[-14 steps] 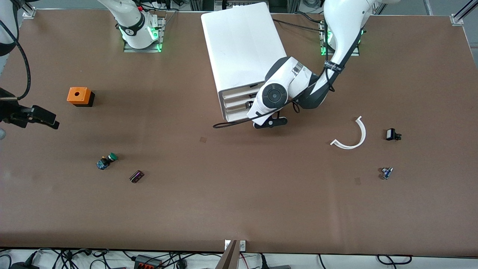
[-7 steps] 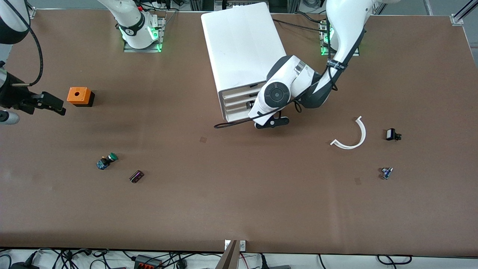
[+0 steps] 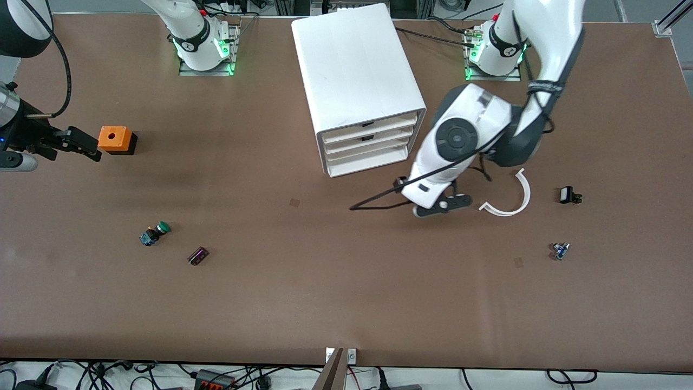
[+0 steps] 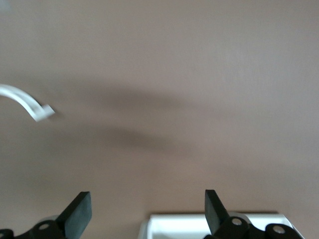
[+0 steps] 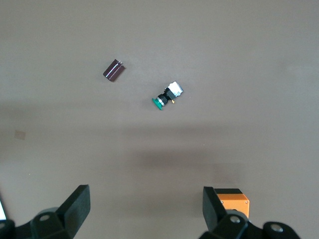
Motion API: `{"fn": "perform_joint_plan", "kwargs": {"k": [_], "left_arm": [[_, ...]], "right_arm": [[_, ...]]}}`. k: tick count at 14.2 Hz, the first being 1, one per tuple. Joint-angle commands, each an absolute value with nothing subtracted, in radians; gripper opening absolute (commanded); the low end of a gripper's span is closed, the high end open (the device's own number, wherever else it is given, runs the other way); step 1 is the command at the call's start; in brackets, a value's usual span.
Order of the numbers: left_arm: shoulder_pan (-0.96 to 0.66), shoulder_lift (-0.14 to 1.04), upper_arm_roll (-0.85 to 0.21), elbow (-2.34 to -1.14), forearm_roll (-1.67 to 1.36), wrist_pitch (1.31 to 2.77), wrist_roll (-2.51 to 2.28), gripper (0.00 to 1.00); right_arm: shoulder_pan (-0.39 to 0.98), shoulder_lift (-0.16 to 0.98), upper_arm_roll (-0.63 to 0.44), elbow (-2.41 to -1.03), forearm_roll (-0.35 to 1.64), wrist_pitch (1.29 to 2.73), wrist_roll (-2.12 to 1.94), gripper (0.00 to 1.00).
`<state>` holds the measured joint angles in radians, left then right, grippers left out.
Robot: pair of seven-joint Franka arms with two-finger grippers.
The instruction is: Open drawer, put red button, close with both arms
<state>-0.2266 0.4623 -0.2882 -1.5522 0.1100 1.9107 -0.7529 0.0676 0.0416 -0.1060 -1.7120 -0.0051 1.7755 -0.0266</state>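
Drawer (image 3: pixel 371 140) shut. Left claw (image 4: pixel 144 211), wide open and empty, hovers over bare desk (image 3: pixel 335 281) beside the cabinet (image 3: pixel 357 81). Right claw (image 5: pixel 144 211), open and empty, hangs above the orange cube (image 3: pixel 115 139).

1. Cabinet (image 3: pixel 360 81): top centre of the front view, drawers (image 3: pixel 370 143) facing lower right.
2. Cube (image 3: pixel 115 140): upper left.
3. Capped button (image 3: pixel 154 233) and small cylinder (image 3: pixel 197 255): lower left, side by side.
4. Curved strip (image 3: pixel 511 197): right of centre.

Left gripper (image 4: pixel 144 211) and right gripper (image 5: pixel 144 209) both hover, fingers spread.
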Motion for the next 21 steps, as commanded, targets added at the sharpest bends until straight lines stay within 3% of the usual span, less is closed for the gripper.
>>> {"fn": "perform_joint_plan", "kwargs": {"k": [1, 6, 8, 11, 14, 17, 21], "left_arm": [[-0.161, 0.388, -0.288, -1.545, 0.161, 1.864, -0.564, 1.0], [-0.013, 0.308, -0.293, -1.419, 0.149, 1.582, -0.244, 1.0], [0.03, 0.281, -0.285, -1.396, 0.14, 1.533, -0.145, 1.0], [0.029, 0.192, -0.152, -1.451, 0.02, 1.542, -0.007, 1.0], [0.023, 0.076, -0.042, -1.592, -0.041, 1.612, 0.136, 1.0], [0.021, -0.011, -0.021, -1.693, -0.031, 1.69, 0.134, 1.0], [0.029, -0.014, -0.032, -1.692, -0.031, 1.689, 0.133, 1.0]], "right_arm": [[0.06, 0.049, -0.1, -1.689, -0.012, 1.775, -0.04, 1.0], [0.063, 0.049, -0.098, -1.69, -0.014, 1.775, -0.038, 1.0], [0.046, 0.051, -0.086, -1.69, -0.014, 1.775, -0.034, 1.0], [-0.009, 0.055, -0.02, -1.69, -0.017, 1.776, -0.029, 1.0], [-0.006, 0.052, -0.021, -1.69, -0.018, 1.775, -0.037, 1.0], [-0.003, 0.043, -0.023, -1.69, -0.02, 1.77, -0.043, 1.0], [-0.003, 0.023, -0.025, -1.69, -0.02, 1.698, -0.04, 1.0]]}}
